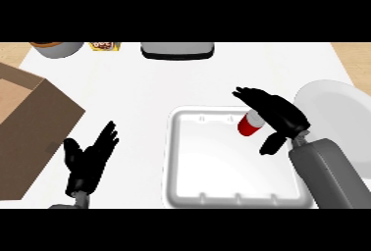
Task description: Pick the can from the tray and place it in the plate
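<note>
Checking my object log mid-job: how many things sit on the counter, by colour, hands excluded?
White: 2, the tray and the plate
Red: 1, the can
Brown: 1, the cardboard box
Grey: 2, the plant pot and the appliance at the far edge
Yellow: 1, the small packet
Total: 7

I log the counter (145, 88) as bright, evenly lit. Soft grey shading lines the inner walls of the tray (217, 162). Left of the tray, the box (29, 127) faces differ in tone; right of it, the plate (334, 105) greys.
</note>
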